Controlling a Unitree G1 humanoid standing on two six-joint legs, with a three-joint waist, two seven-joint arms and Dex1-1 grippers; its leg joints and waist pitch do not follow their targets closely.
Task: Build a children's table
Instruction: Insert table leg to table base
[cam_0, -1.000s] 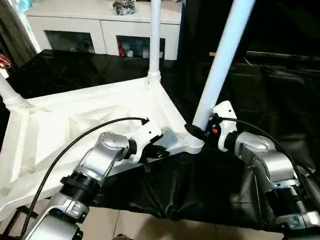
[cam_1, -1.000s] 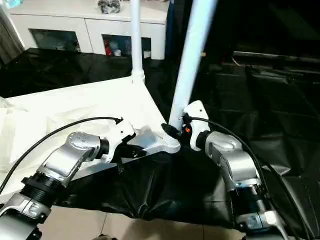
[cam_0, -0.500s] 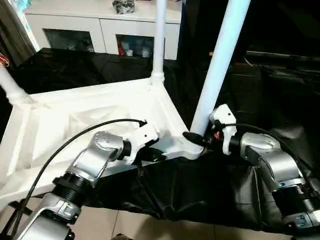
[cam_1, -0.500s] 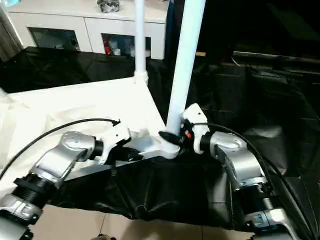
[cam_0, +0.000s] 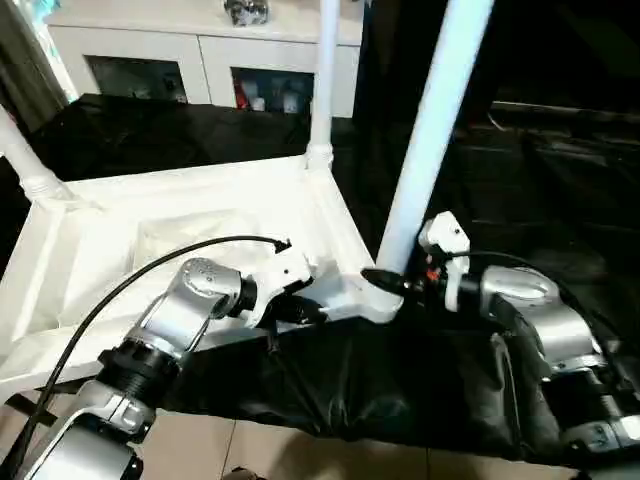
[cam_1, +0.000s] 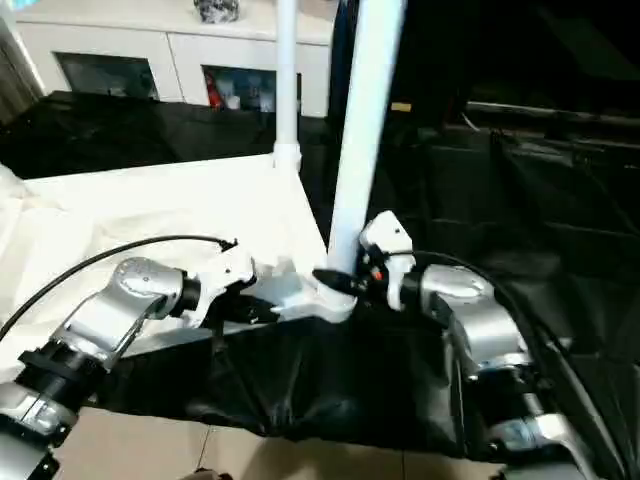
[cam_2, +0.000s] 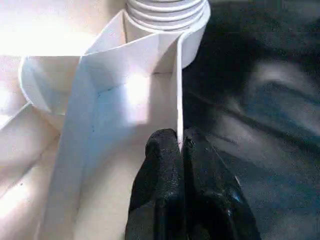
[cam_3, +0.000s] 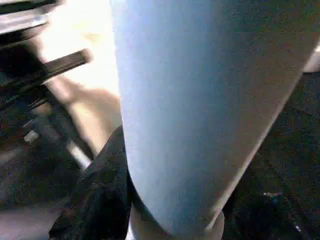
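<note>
A home room; white sideboard (cam_0: 205, 55) behind black-covered table (cam_0: 150, 130).

No legible text, labels, brands or numbers anywhere. Perhaps some print among the small items behind the glass doors of the white cabinet (cam_0: 205, 60), but too blurred to read.

We see even indoor light with a cool cast. The white tabletop (cam_0: 150, 225) glares, nearly washed out at its left in the left wrist view. The black desk cover (cam_0: 560, 190) stays dim, with faint sheen on its folds. The nearest leg (cam_3: 200, 100) is blurred close up.
</note>
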